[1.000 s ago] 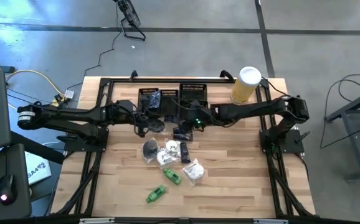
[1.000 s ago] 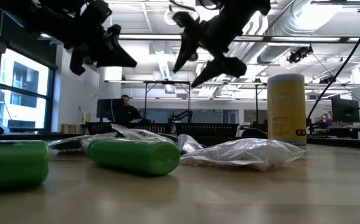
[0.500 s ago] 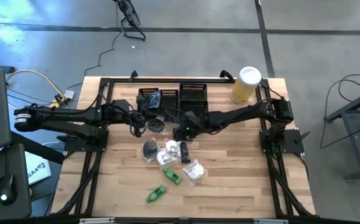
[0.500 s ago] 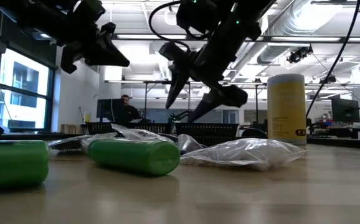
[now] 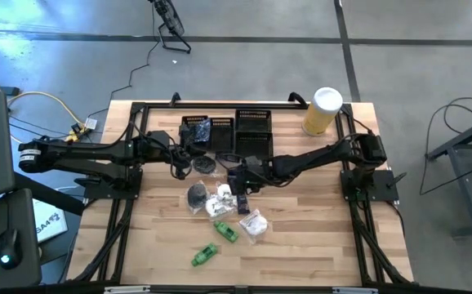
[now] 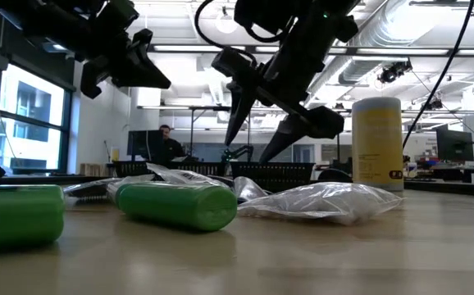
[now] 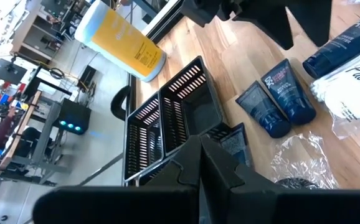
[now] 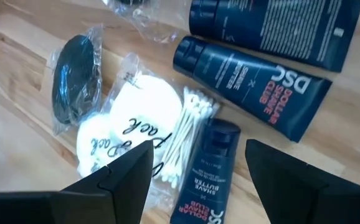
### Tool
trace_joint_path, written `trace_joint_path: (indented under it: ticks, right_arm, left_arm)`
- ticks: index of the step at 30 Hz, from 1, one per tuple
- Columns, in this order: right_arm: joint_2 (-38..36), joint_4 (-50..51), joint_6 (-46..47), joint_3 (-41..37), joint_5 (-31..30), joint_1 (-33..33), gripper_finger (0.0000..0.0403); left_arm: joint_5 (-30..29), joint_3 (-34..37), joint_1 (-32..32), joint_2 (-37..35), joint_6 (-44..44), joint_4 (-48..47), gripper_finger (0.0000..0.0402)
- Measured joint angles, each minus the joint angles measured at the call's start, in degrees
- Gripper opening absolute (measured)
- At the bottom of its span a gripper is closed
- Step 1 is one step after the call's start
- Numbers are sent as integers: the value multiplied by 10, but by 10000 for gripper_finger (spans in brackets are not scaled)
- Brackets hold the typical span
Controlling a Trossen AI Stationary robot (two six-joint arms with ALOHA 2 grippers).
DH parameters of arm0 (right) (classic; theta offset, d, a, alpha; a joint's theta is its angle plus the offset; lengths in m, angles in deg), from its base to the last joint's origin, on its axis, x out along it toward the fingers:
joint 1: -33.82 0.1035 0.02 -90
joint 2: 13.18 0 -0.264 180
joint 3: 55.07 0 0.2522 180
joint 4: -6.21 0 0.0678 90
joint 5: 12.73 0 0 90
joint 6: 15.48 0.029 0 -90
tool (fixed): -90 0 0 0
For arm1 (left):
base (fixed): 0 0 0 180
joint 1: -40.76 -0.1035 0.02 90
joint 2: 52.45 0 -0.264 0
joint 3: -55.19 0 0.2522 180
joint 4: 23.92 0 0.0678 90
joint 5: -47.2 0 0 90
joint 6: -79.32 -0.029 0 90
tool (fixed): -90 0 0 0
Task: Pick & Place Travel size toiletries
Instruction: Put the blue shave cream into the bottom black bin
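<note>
the right gripper [image 8: 195, 163] has swung from beside the black mesh trays [image 5: 252, 124] down over the toiletries pile on the worktop [image 5: 318, 229], fingers wide and empty, straddling a small navy tube [image 8: 210, 169] beside the cotton swabs [image 8: 181, 140]. a grasp looks imminent. the left gripper [image 5: 189, 157] waits shut beside the trays.

Toiletries [image 5: 224, 204] mid-table, trays [image 5: 236, 131] behind (cylinder [image 5: 322, 110] at their right)
</note>
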Motion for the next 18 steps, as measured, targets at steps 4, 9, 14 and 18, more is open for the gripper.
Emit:
trace_joint_path:
  ticks: [4,9,14,18]
  right_arm:
    - [0,0,14,0,4,3,248]
    - [0,-3,16,5,3,2,247]
    - [-1,-4,6,5,-18,-6,236]
    - [-1,-5,-3,5,-21,-10,227]
  left_arm:
    - [0,0,0,0,0,0,0]
    - [0,0,0,0,0,0,0]
    - [0,0,0,0,0,0,0]
    - [0,0,0,0,0,0,0]
